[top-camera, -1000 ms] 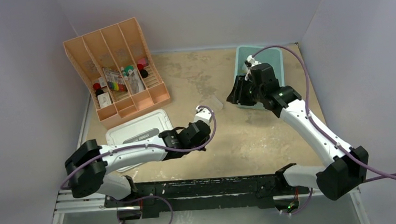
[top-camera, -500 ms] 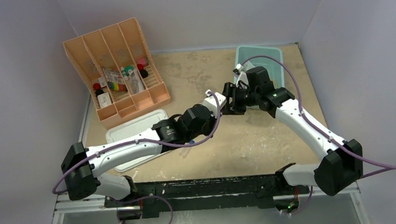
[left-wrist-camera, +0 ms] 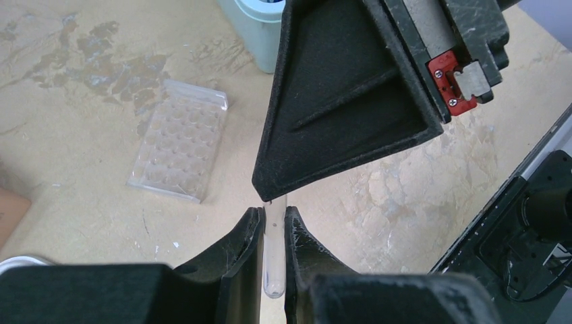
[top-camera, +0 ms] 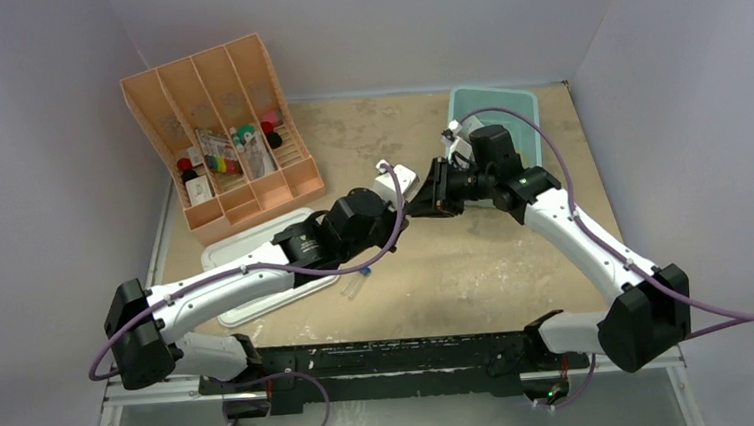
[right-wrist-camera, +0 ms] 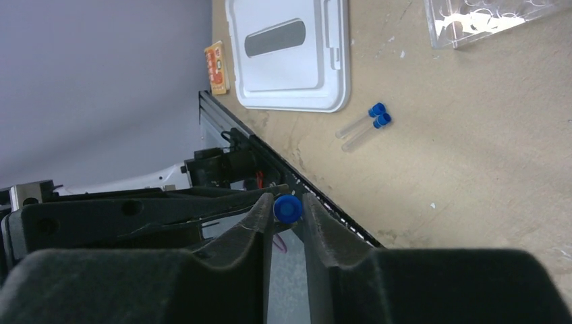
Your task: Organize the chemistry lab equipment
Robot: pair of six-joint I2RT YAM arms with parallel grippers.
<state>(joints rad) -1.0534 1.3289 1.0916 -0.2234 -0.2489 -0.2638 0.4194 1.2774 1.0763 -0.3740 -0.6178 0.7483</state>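
A clear test tube (left-wrist-camera: 274,263) is clamped at a slant between the fingers of my left gripper (left-wrist-camera: 273,214). Its blue cap (right-wrist-camera: 287,208) sits between the fingers of my right gripper (right-wrist-camera: 288,202), which closes on it from the far end. In the top view the two grippers meet tip to tip over the table's middle, left gripper (top-camera: 404,193) against right gripper (top-camera: 430,199). The clear holed rack (left-wrist-camera: 181,140) lies flat on the table just beyond them and shows in the right wrist view (right-wrist-camera: 492,17). Two more blue-capped test tubes (right-wrist-camera: 364,126) lie side by side on the table (top-camera: 355,280).
The white lid (top-camera: 255,250) lies under my left arm. The orange divided organizer (top-camera: 222,134), holding small items, stands at the back left. A teal bin (top-camera: 496,114) sits at the back right. A small orange packet (right-wrist-camera: 216,67) lies beside the lid.
My left arm has reached out to the back right with the tube. My right gripper has come left from the teal bin and now meets it at the tube's cap.
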